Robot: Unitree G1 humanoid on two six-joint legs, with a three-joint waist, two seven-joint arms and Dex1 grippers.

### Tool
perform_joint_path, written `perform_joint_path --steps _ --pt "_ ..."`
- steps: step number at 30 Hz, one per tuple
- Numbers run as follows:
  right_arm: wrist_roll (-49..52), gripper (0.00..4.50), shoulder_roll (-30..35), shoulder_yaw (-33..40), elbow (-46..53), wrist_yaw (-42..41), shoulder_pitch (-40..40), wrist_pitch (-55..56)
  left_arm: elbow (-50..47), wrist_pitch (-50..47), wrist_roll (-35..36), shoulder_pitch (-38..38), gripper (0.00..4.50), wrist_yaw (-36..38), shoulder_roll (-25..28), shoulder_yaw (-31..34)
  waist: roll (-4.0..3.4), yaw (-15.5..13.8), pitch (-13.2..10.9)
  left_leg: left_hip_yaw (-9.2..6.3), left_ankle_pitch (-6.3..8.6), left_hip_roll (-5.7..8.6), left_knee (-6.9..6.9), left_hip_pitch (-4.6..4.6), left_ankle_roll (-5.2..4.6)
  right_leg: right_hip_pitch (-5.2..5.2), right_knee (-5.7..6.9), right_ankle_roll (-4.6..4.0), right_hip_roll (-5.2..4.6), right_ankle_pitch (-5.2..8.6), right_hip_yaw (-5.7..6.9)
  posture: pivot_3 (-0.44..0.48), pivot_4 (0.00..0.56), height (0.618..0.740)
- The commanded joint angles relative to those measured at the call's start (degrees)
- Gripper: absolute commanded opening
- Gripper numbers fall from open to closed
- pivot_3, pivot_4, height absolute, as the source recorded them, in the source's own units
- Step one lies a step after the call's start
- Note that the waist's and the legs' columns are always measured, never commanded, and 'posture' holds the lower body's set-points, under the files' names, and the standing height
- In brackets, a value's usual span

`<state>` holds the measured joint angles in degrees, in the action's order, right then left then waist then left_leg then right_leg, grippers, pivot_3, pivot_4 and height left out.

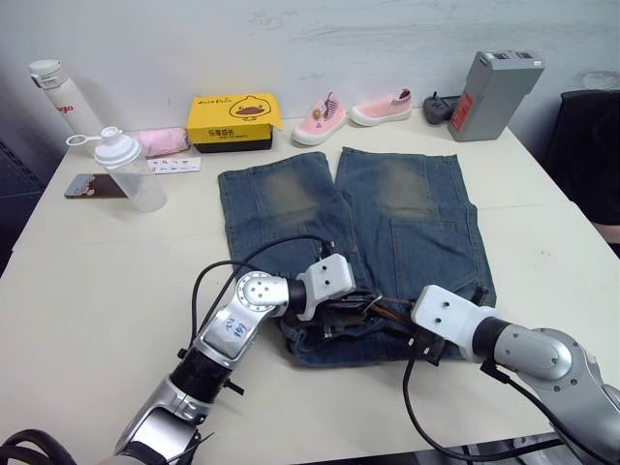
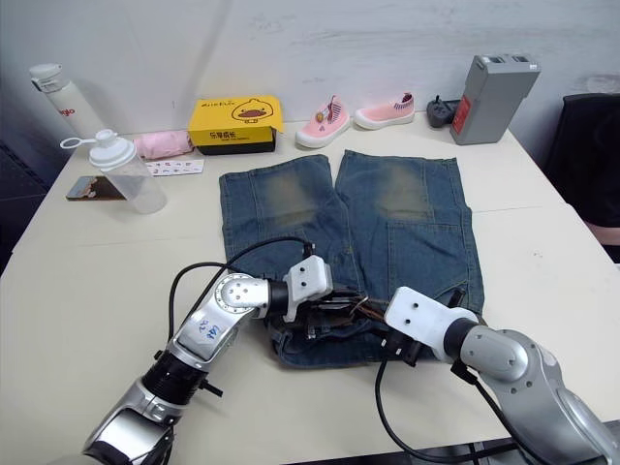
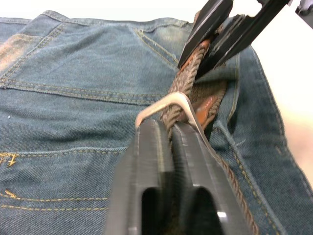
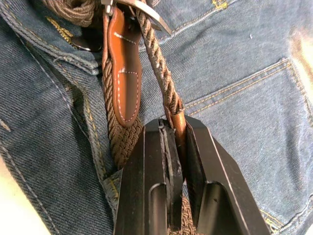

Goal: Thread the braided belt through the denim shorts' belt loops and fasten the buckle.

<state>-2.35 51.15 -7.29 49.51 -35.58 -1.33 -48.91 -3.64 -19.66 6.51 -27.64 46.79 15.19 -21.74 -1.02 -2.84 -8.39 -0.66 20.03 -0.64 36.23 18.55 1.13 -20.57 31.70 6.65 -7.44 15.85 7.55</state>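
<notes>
We see both tools at the near waistband of the denim shorts [image 1: 387, 223] on the table [image 1: 107, 281]: left tool [image 3: 171, 132] clenched on the braided belt [image 3: 188, 81] by the buckle [image 3: 161, 105], right tool [image 4: 173, 128] clamped on its tail, strap running between them.

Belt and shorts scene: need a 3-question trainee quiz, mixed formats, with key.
1. True or false: the left gripper is shut on the braided belt.
2. What is the right gripper clamping? A) a pink shoe B) the braided belt C) the yellow box
3. Fill in: both grippers work at the ____ end of the denim shorts, the edge nearest the robot.

Key
1. True: its fingers pinch the woven strap beside the buckle.
2. B: the strap's leather-tipped end sits between its fingers.
3. Waistband: the legs point away, toward the pink shoes and yellow box.
</notes>
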Motion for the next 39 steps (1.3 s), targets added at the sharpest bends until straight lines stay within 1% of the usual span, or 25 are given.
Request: perform_joint_path --steps 1,3,4,6,7,8,9,10,11,13,15,16,18,19,21,24,26,29,32,33,39 --pt "-0.9 0.00 0.4 -0.1 1.1 0.4 0.3 -0.1 -5.0 -2.9 4.6 0.4 2.41 0.5 0.1 3.8 -0.01 0.0 0.0 0.00 0.00 -0.01 0.00 -0.01 0.00 0.00 0.04 0.00 0.00 0.00 0.00 0.000 0.150 0.739" --pt "-1.0 0.00 0.5 0.4 1.0 0.6 0.0 0.2 -8.1 -7.7 8.7 1.5 3.23 1.2 1.9 7.7 0.00 0.1 0.0 0.00 0.00 0.00 0.00 0.00 0.00 0.00 0.04 0.00 0.00 0.00 -0.01 0.000 0.150 0.739" --pt "-0.8 0.00 0.3 0.8 1.0 0.7 -0.2 0.4 -9.6 -10.1 11.2 2.3 3.74 1.9 3.3 9.9 0.01 0.1 0.0 -0.01 0.00 -0.01 0.00 -0.01 0.00 0.01 0.05 0.00 0.00 0.00 0.00 0.000 0.150 0.739" --pt "-0.6 0.00 0.0 1.4 0.8 0.8 -0.4 1.1 -11.4 -13.8 14.5 3.5 4.47 2.1 5.3 13.2 -0.01 0.4 0.0 -0.01 0.00 -0.03 -0.01 -0.02 0.01 0.00 0.07 0.00 0.01 0.00 0.00 0.000 0.150 0.739" --pt "-0.6 0.00 -0.1 1.5 0.8 0.8 -0.5 1.3 -11.8 -14.8 15.4 3.6 4.47 1.8 5.8 13.9 -0.04 0.5 0.0 -0.01 -0.01 -0.05 -0.02 -0.03 0.02 0.00 0.08 -0.01 0.03 0.01 -0.01 0.000 0.150 0.739" --pt "-0.7 0.00 0.0 1.7 0.6 0.9 -0.9 2.4 -12.5 -16.2 17.9 4.7 4.34 2.8 7.0 15.9 -0.04 0.5 0.0 -0.01 -0.02 -0.04 -0.02 -0.05 0.04 0.00 0.09 -0.01 0.02 0.01 0.00 0.000 0.150 0.739" --pt "-0.8 0.00 0.0 1.9 0.5 0.9 -1.2 3.3 -13.1 -17.1 19.8 5.4 4.11 3.7 7.8 17.2 -0.04 0.5 0.0 -0.01 -0.02 -0.03 0.00 -0.05 0.04 0.00 0.08 -0.01 0.02 0.01 -0.01 0.000 0.150 0.739" --pt "-1.0 0.00 0.1 2.4 0.2 1.0 -1.8 4.5 -13.5 -17.5 20.9 6.7 3.66 5.0 9.2 18.0 -0.05 0.4 0.0 -0.03 -0.02 -0.02 0.00 -0.05 0.04 0.02 0.08 -0.01 0.00 0.01 0.00 0.000 0.150 0.739" --pt "-1.1 0.00 0.2 2.7 -0.1 1.0 -2.3 5.4 -13.8 -17.7 21.6 7.5 3.35 5.8 10.2 18.3 -0.05 0.4 0.0 -0.03 -0.02 -0.01 -0.01 -0.04 0.03 0.02 0.08 -0.01 0.00 0.01 0.00 0.000 0.150 0.739" --pt "-1.4 0.00 0.3 3.9 -0.7 1.0 -3.7 7.6 -14.1 -15.6 18.8 9.7 2.41 8.1 13.5 14.6 -0.09 0.4 0.0 -0.03 -0.01 -0.02 -0.03 -0.04 0.04 0.02 0.06 -0.01 0.00 0.01 0.00 0.000 0.150 0.739" --pt "-1.2 0.00 0.2 5.1 -0.9 0.6 -5.1 9.2 -13.6 -13.9 15.7 10.6 1.30 8.2 15.1 10.9 -0.11 0.2 0.0 -0.02 -0.01 -0.01 -0.03 -0.04 0.04 0.01 0.03 -0.02 0.01 0.01 0.00 0.000 0.150 0.739" --pt "-1.1 0.00 0.1 5.9 -1.1 0.6 -5.9 10.1 -13.1 -12.6 14.1 10.9 0.96 8.2 15.6 9.1 -0.12 0.0 0.0 0.00 -0.01 0.01 -0.03 -0.05 0.04 0.01 -0.01 -0.02 -0.01 0.01 -0.01 0.000 0.150 0.739" --pt "-1.1 0.00 0.1 7.9 -1.2 0.2 -8.3 12.3 -10.7 -9.8 9.0 10.9 0.96 6.3 16.1 5.7 -0.12 -0.4 0.1 -0.02 0.00 0.03 0.00 -0.03 0.03 0.01 -0.14 -0.02 -0.03 0.01 -0.01 0.000 0.150 0.739" --pt "-0.8 0.00 0.0 10.0 -1.2 -0.3 -10.7 14.5 -9.0 -7.1 6.1 11.2 0.96 6.2 16.6 3.6 -0.11 -0.4 0.1 -0.01 0.00 0.03 0.00 -0.04 0.03 0.01 -0.16 -0.03 -0.03 0.02 -0.02 0.000 0.150 0.739" --pt "-0.3 0.00 -0.3 13.4 -1.5 -1.2 -14.7 18.4 -7.1 -3.5 3.0 11.6 0.96 6.7 17.4 1.4 -0.11 -0.3 0.1 0.01 0.01 0.03 -0.03 -0.04 0.02 0.01 -0.15 -0.05 -0.03 0.03 -0.04 0.000 0.150 0.739" --pt "-2.4 0.00 1.0 24.6 -6.7 -5.0 -25.9 27.8 -4.7 2.2 -1.8 12.4 0.96 7.4 19.7 -1.6 -0.15 -0.3 0.1 0.10 0.04 -0.02 -0.11 0.06 0.02 0.02 -0.15 -0.10 0.00 0.06 -0.10 0.000 0.150 0.739" --pt "-4.8 0.00 1.8 31.7 -12.5 -6.6 -32.0 33.0 -3.5 4.7 -3.0 12.8 0.96 7.5 20.6 -1.7 -0.21 -0.3 0.2 0.19 0.09 -0.03 -0.15 0.00 0.01 0.10 -0.14 -0.15 0.00 0.11 -0.13 0.000 0.150 0.739" --pt "-7.5 0.00 2.5 38.9 -20.4 -6.1 -34.9 36.6 -2.7 6.4 -2.7 13.3 0.96 7.7 21.1 -0.8 -0.11 0.0 0.3 0.47 0.20 -0.09 -0.13 -0.20 -0.07 0.12 -0.08 -0.17 0.00 0.12 -0.31 0.000 0.150 0.739" --pt "-8.9 0.00 2.8 40.5 -23.0 -5.9 -34.8 39.3 -2.4 6.9 -2.1 13.5 0.96 7.7 21.0 -0.3 -0.18 0.3 0.4 0.66 0.37 -0.18 -0.10 -0.30 -0.25 0.10 -0.03 -0.34 -0.01 0.22 -0.38 0.000 0.150 0.739" --pt "-8.7 0.00 2.5 40.3 -23.2 -5.4 -33.6 38.9 -2.4 7.3 -2.2 13.6 0.96 7.7 21.1 -0.2 -0.19 0.2 0.4 0.66 0.39 -0.17 -0.11 -0.30 -0.29 0.09 -0.02 -0.34 -0.01 0.23 -0.39 0.000 0.150 0.739" --pt "-9.8 0.00 0.7 35.9 -21.7 -4.1 -30.0 39.1 -3.1 8.4 -1.5 14.5 0.96 7.4 20.8 0.7 -0.21 -0.4 0.4 0.61 0.34 -0.08 -0.07 -0.25 -0.17 0.08 -0.02 -0.22 0.00 0.17 -0.52 0.000 0.150 0.739"
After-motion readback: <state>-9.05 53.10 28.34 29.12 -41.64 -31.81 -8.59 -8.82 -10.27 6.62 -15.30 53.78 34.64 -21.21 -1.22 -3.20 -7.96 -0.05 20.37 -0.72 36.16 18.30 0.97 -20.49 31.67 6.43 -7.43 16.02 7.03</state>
